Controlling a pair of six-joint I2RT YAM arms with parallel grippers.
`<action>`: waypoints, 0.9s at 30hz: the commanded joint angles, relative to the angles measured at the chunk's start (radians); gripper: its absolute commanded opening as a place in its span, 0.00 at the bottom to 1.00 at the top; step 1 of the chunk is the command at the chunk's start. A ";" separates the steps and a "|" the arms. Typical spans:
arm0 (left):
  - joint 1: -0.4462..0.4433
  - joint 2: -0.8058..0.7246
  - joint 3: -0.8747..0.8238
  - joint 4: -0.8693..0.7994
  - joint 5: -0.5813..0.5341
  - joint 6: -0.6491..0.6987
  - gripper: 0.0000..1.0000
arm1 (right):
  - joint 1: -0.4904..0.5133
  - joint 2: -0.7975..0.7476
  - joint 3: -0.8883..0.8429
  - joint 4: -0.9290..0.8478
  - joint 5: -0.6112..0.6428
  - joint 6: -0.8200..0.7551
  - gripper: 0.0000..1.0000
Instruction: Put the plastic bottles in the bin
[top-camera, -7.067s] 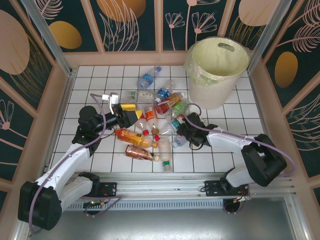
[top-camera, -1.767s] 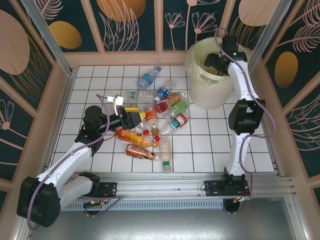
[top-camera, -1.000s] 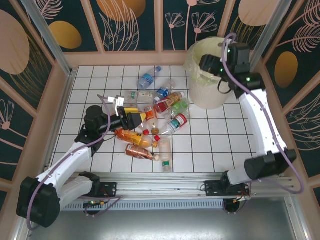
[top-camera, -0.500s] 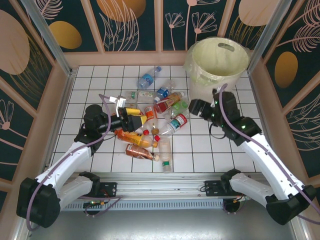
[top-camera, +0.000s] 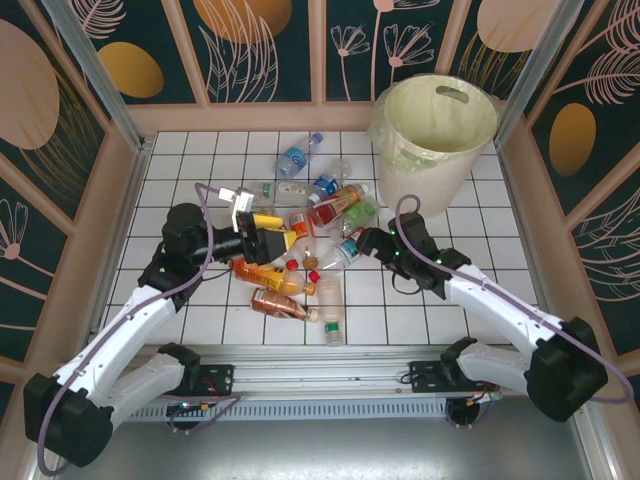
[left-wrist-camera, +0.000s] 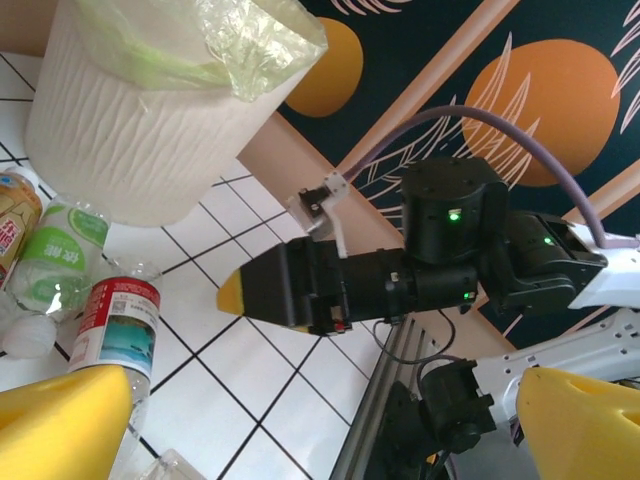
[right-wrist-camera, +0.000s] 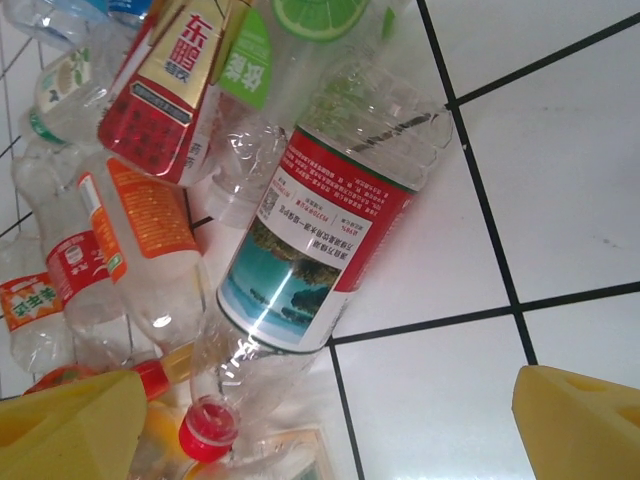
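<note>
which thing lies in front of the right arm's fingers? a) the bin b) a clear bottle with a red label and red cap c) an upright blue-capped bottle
b: the right wrist view shows the red-labelled clear bottle lying on the tiles ahead of the spread yellow fingers.

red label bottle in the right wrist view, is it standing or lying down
Lying down: the red-label bottle rests on its side, full length flat on the white tiles.

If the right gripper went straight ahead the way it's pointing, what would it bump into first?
Most likely the clear bottle with the red label: it lies right ahead of the right gripper, between its open fingers. The exact depth is hard to judge.
</note>
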 joint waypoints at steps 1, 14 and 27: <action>-0.004 -0.025 0.021 -0.060 -0.017 0.050 0.99 | 0.020 0.058 -0.017 0.120 0.034 0.068 0.96; -0.004 -0.115 -0.013 -0.030 -0.008 0.088 0.99 | 0.079 0.331 0.075 0.185 0.106 0.113 0.99; -0.004 -0.112 -0.024 -0.023 -0.014 0.093 0.99 | 0.084 0.531 0.196 0.173 0.119 0.076 0.89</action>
